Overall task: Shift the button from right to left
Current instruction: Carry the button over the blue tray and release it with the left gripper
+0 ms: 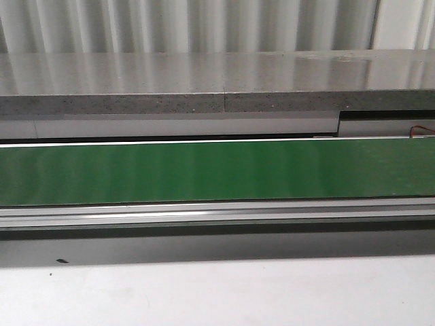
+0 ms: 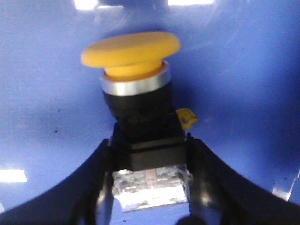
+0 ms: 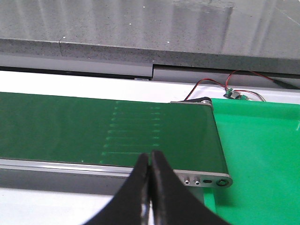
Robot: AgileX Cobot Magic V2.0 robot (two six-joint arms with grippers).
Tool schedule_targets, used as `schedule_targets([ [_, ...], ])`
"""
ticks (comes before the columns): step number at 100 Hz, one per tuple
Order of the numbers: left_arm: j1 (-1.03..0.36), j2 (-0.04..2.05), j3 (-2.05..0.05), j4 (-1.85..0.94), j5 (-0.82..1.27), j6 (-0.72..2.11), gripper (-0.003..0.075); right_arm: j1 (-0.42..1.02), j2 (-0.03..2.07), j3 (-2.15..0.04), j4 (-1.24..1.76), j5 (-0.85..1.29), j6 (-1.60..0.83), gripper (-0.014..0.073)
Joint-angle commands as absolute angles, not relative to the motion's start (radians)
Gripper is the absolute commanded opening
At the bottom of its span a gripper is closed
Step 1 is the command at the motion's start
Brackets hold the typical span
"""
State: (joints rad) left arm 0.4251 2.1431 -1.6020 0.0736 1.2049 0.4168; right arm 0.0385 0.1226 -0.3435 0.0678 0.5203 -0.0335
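Observation:
In the left wrist view the button (image 2: 136, 84) fills the middle: a round yellow cap, a silver ring, a black collar and a pale contact block. My left gripper (image 2: 149, 147) is shut on the button, its black fingers (image 2: 93, 183) pressed on both sides of the body, over a blue surface (image 2: 42, 93). In the right wrist view my right gripper (image 3: 150, 157) is shut and empty, its tips together above the near rail of the green conveyor belt (image 3: 93, 126). Neither gripper nor the button shows in the front view.
The green belt (image 1: 217, 170) runs across the front view, with a grey stone ledge (image 1: 204, 81) behind and a white tabletop (image 1: 217, 292) in front. In the right wrist view the belt ends at a bright green mat (image 3: 258, 150); red wires and a small board (image 3: 232, 93) lie beyond.

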Motion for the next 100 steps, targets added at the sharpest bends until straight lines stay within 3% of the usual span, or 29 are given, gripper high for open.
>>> schedule_targets([
  [1, 0.423, 2.091, -1.632, 0.069, 1.205, 0.423, 0.0211, 0.038, 0.131, -0.368, 0.057, 0.436, -0.043, -0.0068],
  [13, 0.423, 2.091, -1.632, 0.089, 1.198, 0.423, 0.0412, 0.038, 0.131, -0.368, 0.057, 0.436, -0.043, -0.0068],
  [20, 0.423, 2.091, -1.632, 0.094, 1.201, 0.423, 0.0472, 0.038, 0.131, -0.368, 0.057, 0.436, -0.043, -0.0068],
  [56, 0.423, 2.041, -1.699, 0.056, 1.211, 0.375, 0.0468, 0.038, 0.131, -0.368, 0.057, 0.436, -0.043, -0.0068],
  [75, 0.422, 1.932, -1.698, 0.021, 1.182, 0.316, 0.0347, 0.038, 0.131, -0.368, 0.057, 0.436, -0.043, -0.0068],
  [100, 0.383, 1.766, -1.646, -0.063, 1.115, 0.26, 0.0008, 0.038, 0.131, -0.368, 0.057, 0.436, -0.043, -0.0068],
])
